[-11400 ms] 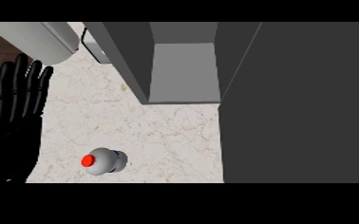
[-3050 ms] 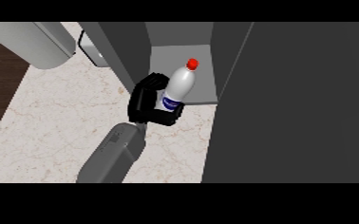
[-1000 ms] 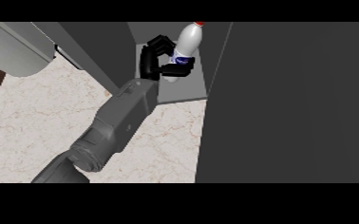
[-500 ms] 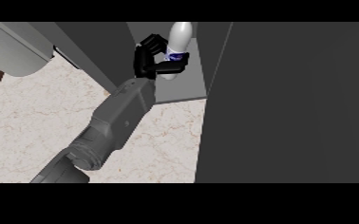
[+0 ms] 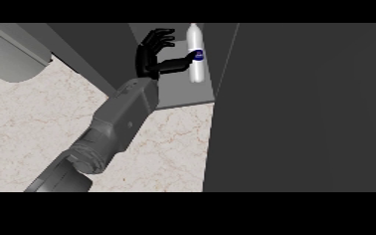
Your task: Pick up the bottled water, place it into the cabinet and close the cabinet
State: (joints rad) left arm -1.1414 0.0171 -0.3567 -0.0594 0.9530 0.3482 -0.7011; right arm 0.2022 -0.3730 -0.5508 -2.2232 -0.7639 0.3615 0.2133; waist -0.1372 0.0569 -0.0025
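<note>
Marble counter (image 5: 169, 144), cabinet (image 5: 180, 93) open at back. L hand (image 5: 150, 59) has just let go: fingers open but still curved, only thumb touching bottle (image 5: 194, 55), which stands upright inside cabinet. Placing looks done; next: withdraw arm, shut door (image 5: 294, 104).

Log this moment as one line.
left hand: open, thumb at bottle | bottle: upright inside cabinet | door: open | right hand: unseen

The outstretched left hand (image 5: 149, 62) is spread open.
</note>
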